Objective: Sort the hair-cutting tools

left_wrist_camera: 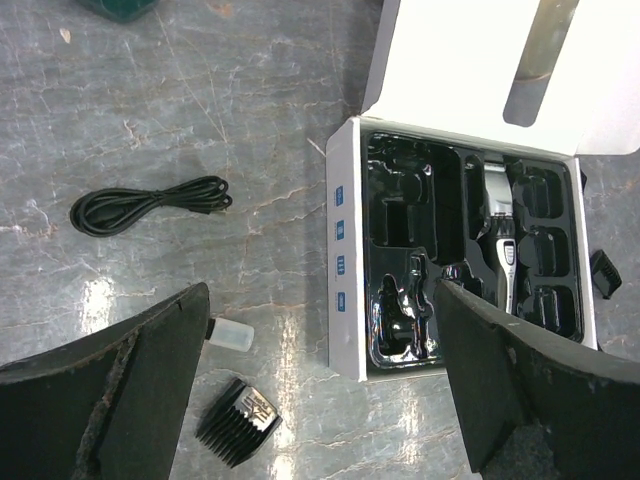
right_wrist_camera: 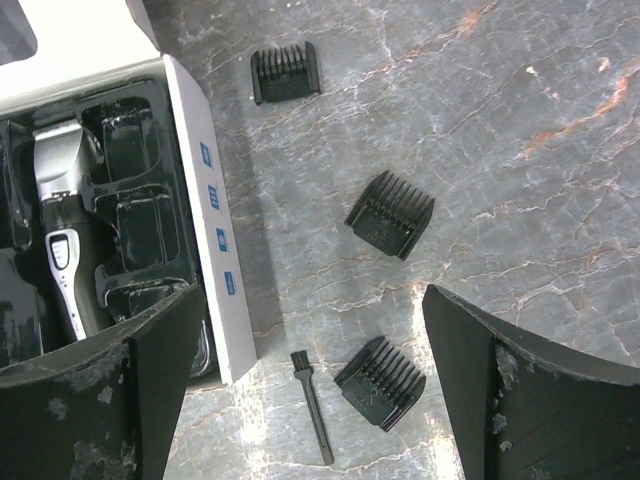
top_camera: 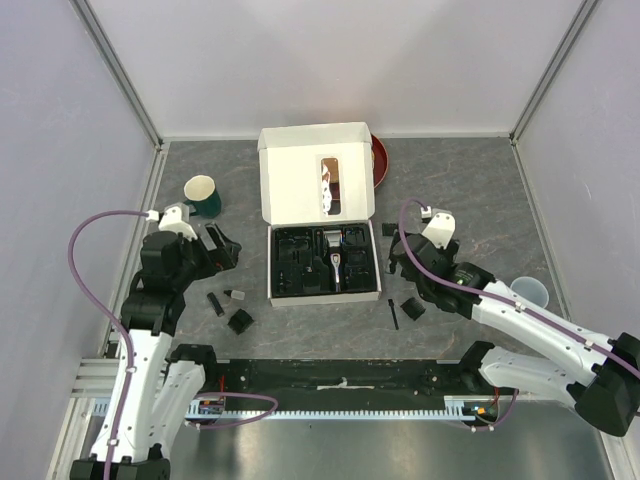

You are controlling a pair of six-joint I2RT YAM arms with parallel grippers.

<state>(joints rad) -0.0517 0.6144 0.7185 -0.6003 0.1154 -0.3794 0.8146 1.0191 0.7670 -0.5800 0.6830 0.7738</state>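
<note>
Grey marbled tabletop [top_camera: 470, 180], black cable [left_wrist_camera: 165, 199] on it, pale lilac walls [top_camera: 60, 150]

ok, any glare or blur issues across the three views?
Top external: even light, soft shadows, white box lid nearly blown out. Left wrist: glints on the glossy black tray, bright patches on the table, cable sharp. Right wrist: mild sheen on the table at lower left, comb guards crisp.
</note>
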